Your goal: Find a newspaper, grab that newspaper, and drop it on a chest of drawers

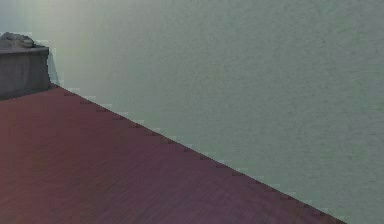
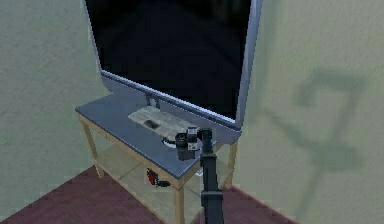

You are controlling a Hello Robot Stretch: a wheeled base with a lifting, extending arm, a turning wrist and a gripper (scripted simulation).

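Extending to the grey worktop under the television, the gripper sits near a flat pale slab, perhaps the newspaper, though whether it holds anything I cannot tell; newsprint should be light, limp and easily torn, best taken at its folded edge.

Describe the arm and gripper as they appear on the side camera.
The arm is a dark square bar. Near its far end sit small white squares with black marks, beside the gripper, whose dark body is too small to detail.
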